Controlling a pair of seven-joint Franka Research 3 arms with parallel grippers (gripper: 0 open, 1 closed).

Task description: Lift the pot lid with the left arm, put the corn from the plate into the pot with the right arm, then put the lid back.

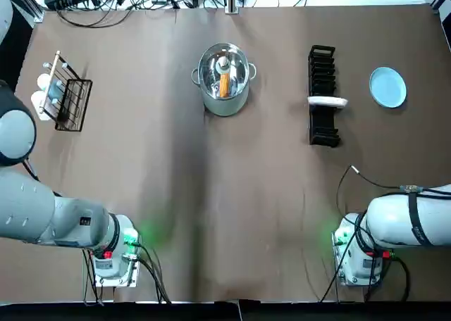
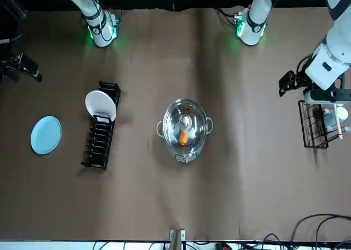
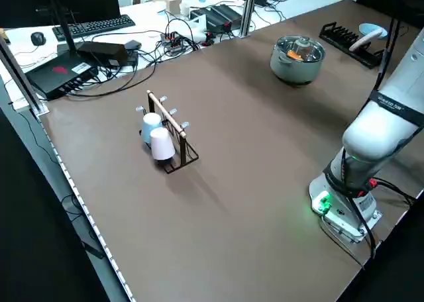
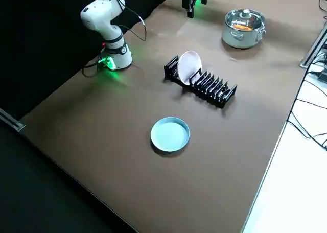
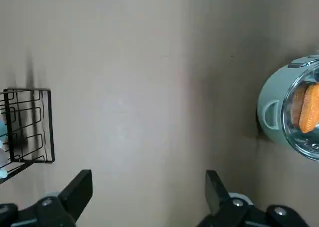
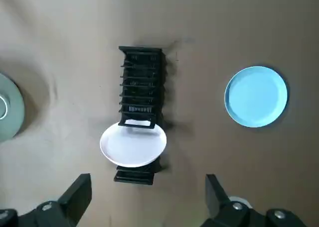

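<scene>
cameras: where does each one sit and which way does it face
Top: overhead, looking down; pot, both arm bases.
Front: across table, facing robot; both bases.
Left side: raised, over mug rack; left arm.
Right side: raised, over blue plate; right arm.
Left wrist: down past open left gripper.
Right wrist: down past open right gripper, dish rack.
Shared: pot in top and front.

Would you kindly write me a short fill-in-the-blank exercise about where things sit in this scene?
The corn lies inside the ____. The white plate stands in the black dish ____. The flat-lying plate is ____ in colour. The left gripper and right gripper are both ____.
Missing words: pot; rack; blue; open.
</scene>
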